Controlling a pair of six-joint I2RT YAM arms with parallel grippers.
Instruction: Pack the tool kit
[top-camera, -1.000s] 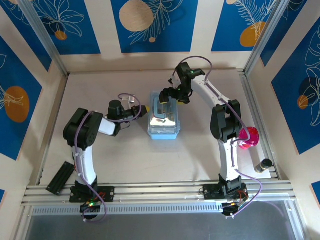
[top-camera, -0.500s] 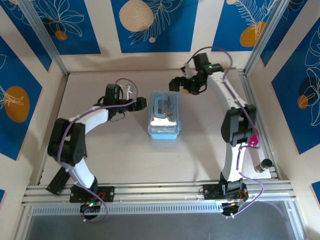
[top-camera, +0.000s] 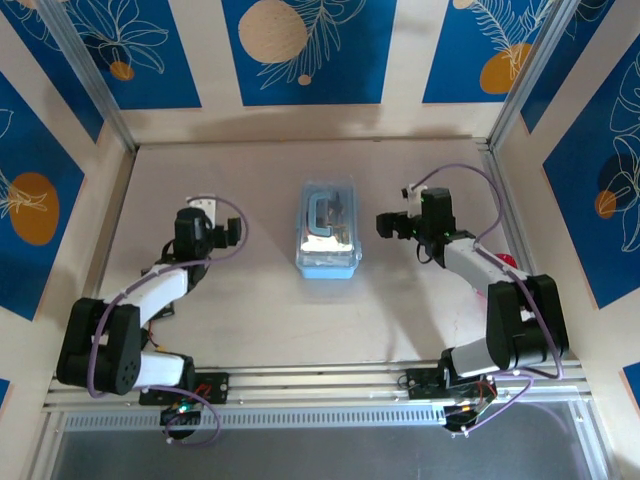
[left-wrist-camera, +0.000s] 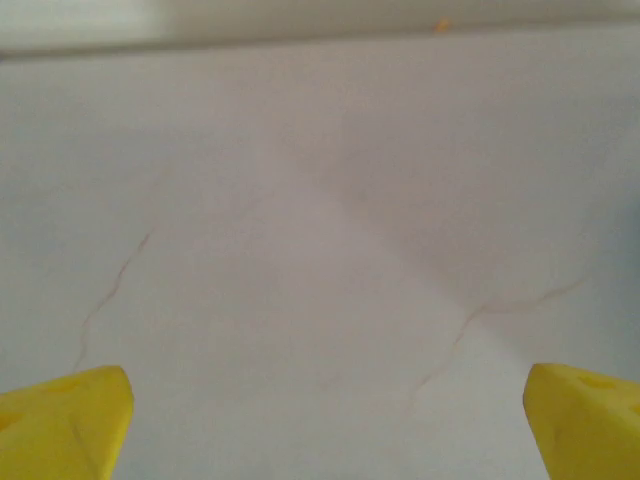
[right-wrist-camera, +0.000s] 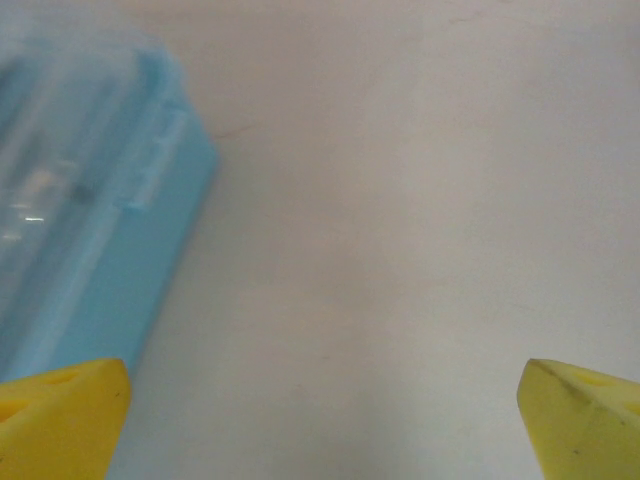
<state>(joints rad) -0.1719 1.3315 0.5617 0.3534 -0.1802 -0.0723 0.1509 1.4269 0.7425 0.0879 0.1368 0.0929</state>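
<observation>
Case (top-camera: 328, 233) sits at table centre, lid down as far as the top view shows, handle (top-camera: 326, 214) on top. Contents are too blurred through the plastic to name. No loose screwdrivers, wrenches or pliers on the table (top-camera: 250, 310), so the packing looks done or nearly so. Whether the latch is snapped cannot be told. Left gripper (top-camera: 203, 210) is at 9 o'clock of the case, well apart from it. Its wrist view has the left gripper (left-wrist-camera: 325, 415) with yellow tips spread wide over bare table, holding nothing. Right gripper (top-camera: 386, 222) is at 3 o'clock of the case, near it but not touching. In its wrist view the right gripper (right-wrist-camera: 320, 410) is also spread wide and empty, with the case (right-wrist-camera: 90, 230) corner at 10 o'clock. Pink object (top-camera: 506, 262) lies at 4 o'clock, by the right arm, not part of the kit. Left to do, likely: at most a latch check.
</observation>
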